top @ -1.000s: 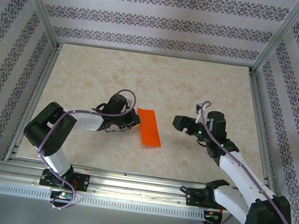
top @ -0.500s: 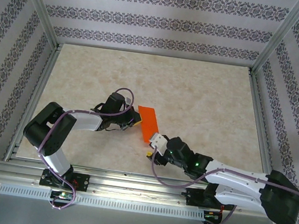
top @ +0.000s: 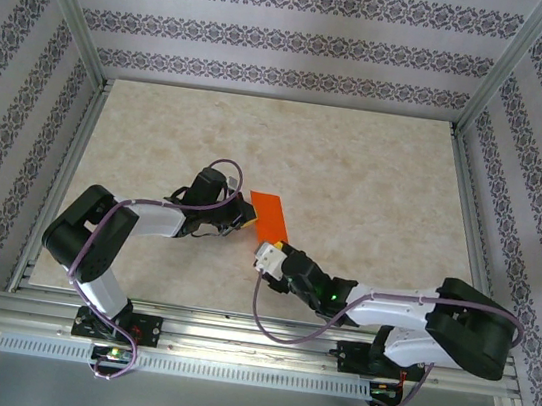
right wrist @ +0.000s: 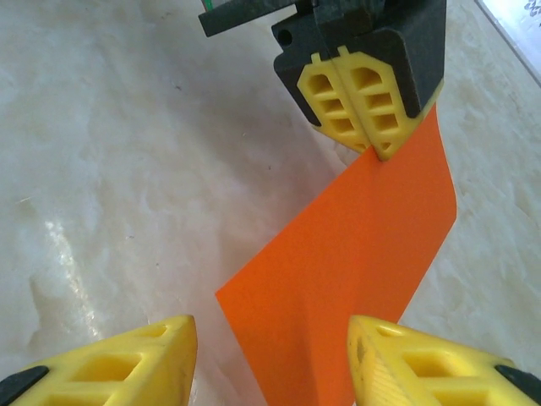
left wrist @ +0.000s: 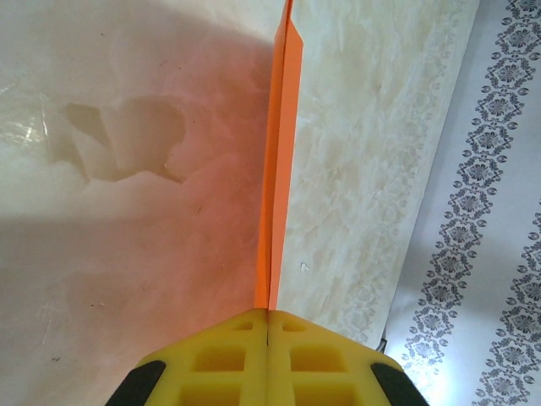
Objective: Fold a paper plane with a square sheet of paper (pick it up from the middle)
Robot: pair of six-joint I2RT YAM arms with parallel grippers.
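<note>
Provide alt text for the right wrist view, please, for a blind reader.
An orange sheet of paper over a marbled table, its left edge pinched in the left gripper's shut jaws. The right gripper's yellow jaws stand open either side of its near end.

The bench [top: 357,165] is pale, marbled beige, framed by metal rails [top: 213,328]. The orange paper [top: 271,219] is held above it.

Top external: high behind the arm bases, looking down on the whole table [top: 377,167]; wrist views: close and low, facing each other, sharing the orange paper [right wrist: 355,254].
</note>
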